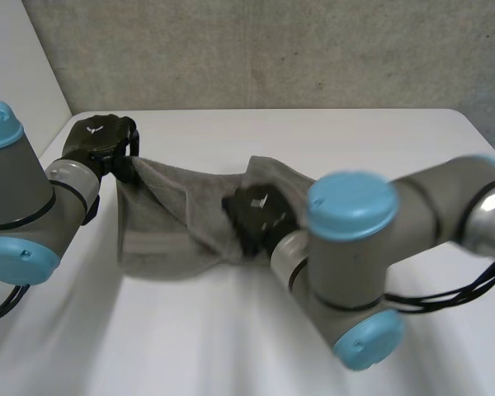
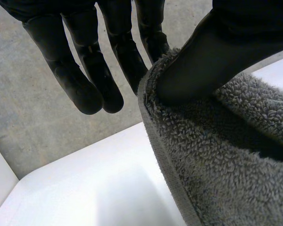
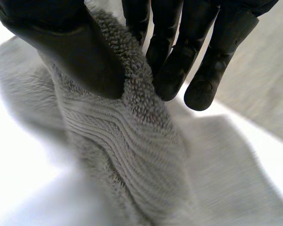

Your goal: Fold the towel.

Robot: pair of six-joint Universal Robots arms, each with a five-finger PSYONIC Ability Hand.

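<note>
Grey terry towel [image 1: 161, 239], partly raised off the white table [image 1: 231, 346]. One edge is strung between the two hands. The rest hangs down from them and lies on the table, much of it beyond the right hand.

Left hand [image 1: 99, 142]: closed on a corner. In its wrist view the thumb [image 2: 203, 61] presses the hemmed edge against one finger. The other fingers [image 2: 85, 84] hang straight beside the cloth and touch nothing. The towel falls away under the palm.

Right hand [image 1: 254, 216]: pinching the same raised edge further along. In its wrist view a ridge of cloth is clamped between thumb [image 3: 75, 56] and fingers [image 3: 170, 70] and drapes from the fingertips to the table. Whether this is the true corner cannot be told, as some cloth runs on past the hand.

Key relation: the long axis of the raised span runs from hand to hand, and it slants. The left hand sits further from the robot than the right. Much of the resting cloth lies away from the robot, beyond the right hand, so the fold probably means carrying the held edge that way over it, with the hands squared so the edges meet.

Material: looped pile with a flat woven hem [image 2: 153, 141] and a wavy ribbed band [image 3: 118, 136] below the right fingertips. The cloth is limp and is expected to sag mid-span.
</note>
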